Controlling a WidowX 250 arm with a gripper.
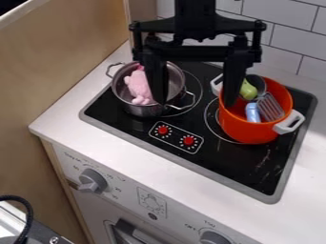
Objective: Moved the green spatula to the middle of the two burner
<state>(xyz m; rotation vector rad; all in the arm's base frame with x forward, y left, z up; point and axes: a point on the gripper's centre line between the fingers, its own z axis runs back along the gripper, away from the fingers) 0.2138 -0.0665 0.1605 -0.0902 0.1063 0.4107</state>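
Tan wood panel (64, 62) is seen at the left, with a black cable (26, 209) near the lower left corner. White counter (70, 119) is set beside the panel, with a grey knob (93, 181) on the front face below it and an oven handle (130, 233) further down. On the black cooktop (255, 176), a steel pot (145, 111) is placed at the left burner (200, 88), with a pink soft toy (137, 86) held inside. The gripper (195, 103) is seen hanging down from the top edge, wide open: its left-hand finger in the view is seen in front of the steel pot, the other in front of the orange pot's left side. Whether either pot is touched cannot be told. Two red dials (176, 135) are set in a white-outlined panel near the front edge of the cooktop. At the right burner (207, 114), an orange pot (245, 133) with white handles is placed. The green spatula (248, 90) is located inside it, toward the back left, only its green part clearly made out. A blue handle (253, 113) and a grey slotted head (270, 107) are seen in the same pot. White tiles (293, 33) are seen behind; a second knob (214, 237) is cut by the bottom edge.
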